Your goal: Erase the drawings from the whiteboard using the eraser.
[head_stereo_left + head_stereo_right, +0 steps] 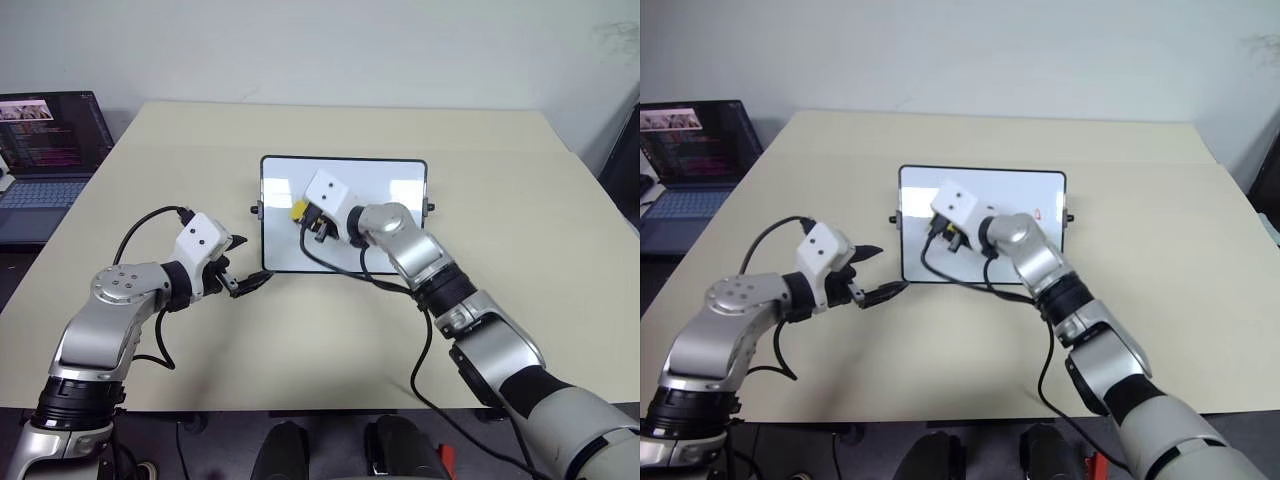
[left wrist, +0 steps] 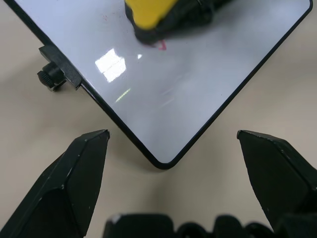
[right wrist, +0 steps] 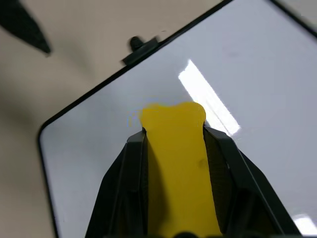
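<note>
We are in the wiping step: our right gripper [image 3: 173, 144] has its two black fingers [image 3: 124, 178] clamped tight on the small yellow block eraser [image 3: 173, 148], which is pressed onto the left part of the small glossy white whiteboard with a thin black frame [image 1: 385, 240] lying flat on the beige table [image 1: 520, 230]. In the left wrist view a faint red trace [image 2: 161, 46] of the thin red marker drawings shows just beside the eraser, and another small red scribble [image 1: 1039, 213] sits near the board's right edge, well apart from the eraser. Our left gripper [image 2: 173, 144] has its fingers spread wide, holding nothing, straddling the board's near left corner, apparently to steady it. Next, we judge, the eraser must sweep over the trace beside it, then cross the board to the right-hand mark, keeping pressure flat
</note>
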